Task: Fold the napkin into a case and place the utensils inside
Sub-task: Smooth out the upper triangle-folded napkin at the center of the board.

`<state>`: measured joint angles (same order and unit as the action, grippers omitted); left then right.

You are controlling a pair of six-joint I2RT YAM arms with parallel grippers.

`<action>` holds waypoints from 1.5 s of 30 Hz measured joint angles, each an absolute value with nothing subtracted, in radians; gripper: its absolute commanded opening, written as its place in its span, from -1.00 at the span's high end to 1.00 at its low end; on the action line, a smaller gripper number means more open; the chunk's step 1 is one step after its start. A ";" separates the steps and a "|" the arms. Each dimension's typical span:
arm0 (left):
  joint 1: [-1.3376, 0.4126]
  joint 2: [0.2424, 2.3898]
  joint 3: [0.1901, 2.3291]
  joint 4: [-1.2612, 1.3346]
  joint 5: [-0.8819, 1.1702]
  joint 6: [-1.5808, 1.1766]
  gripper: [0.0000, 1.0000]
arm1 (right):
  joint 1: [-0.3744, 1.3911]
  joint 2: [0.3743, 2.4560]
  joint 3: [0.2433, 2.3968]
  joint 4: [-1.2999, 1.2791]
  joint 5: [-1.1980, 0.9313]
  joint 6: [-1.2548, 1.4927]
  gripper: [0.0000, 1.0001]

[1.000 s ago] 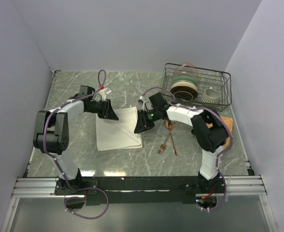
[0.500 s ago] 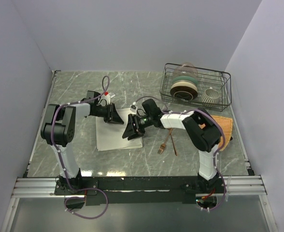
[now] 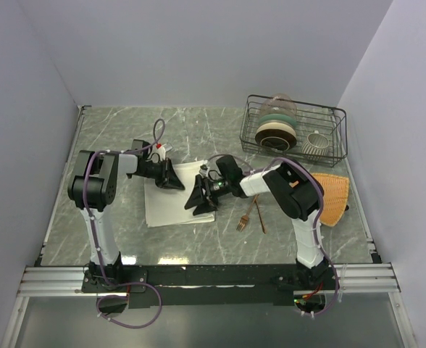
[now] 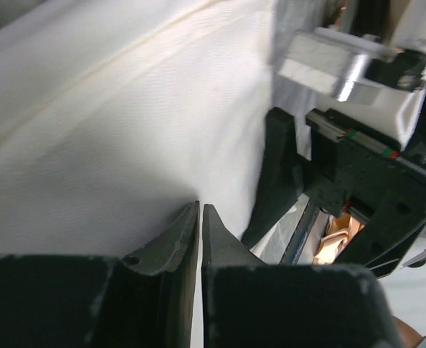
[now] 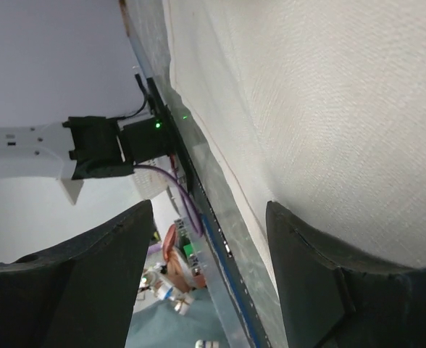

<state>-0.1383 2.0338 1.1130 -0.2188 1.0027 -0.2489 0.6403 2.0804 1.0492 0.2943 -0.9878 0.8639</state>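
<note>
Top external view: the napkin (image 3: 168,210) lies flat on the grey marbled counter (image 3: 119,138), left of centre, a cream cloth in a rough square.

The left tool (image 3: 174,178) sits on the cloth toward its 12 o'clock edge. In the left wrist view its fingers (image 4: 177,239) are drawn nearly together, with only a thin slit between them, and the tips rest on the white weave. I cannot tell whether any cloth is pinched in that slit.

The right tool (image 3: 198,203) is over the napkin's 3 o'clock side, close to the left tool but apart from it. The right wrist view shows its fingers (image 5: 300,246) spread wide, with cloth and its hemmed edge showing between them and nothing gripped.

At the napkin's 3 o'clock, a little way off on bare counter, the copper fork (image 3: 245,216) and spoon (image 3: 261,223) lie crossed. Farther out at 3 o'clock is an orange fan-shaped mat (image 3: 334,199). At 1 o'clock a black wire rack (image 3: 340,138) holds dishes.
</note>
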 measured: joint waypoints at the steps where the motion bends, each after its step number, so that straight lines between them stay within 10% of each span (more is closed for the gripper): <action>1: -0.136 2.043 1.113 -0.223 0.999 -0.249 0.78 | 0.634 2.080 1.034 0.313 -1.002 0.874 -0.46; 35: -0.128 2.093 1.143 -0.276 1.035 -0.247 0.82 | 0.608 2.005 0.845 0.437 -1.095 0.915 -0.45; 45: -0.129 2.040 1.175 -0.321 1.057 -0.213 0.00 | 0.595 1.971 1.108 0.011 -1.066 0.686 0.06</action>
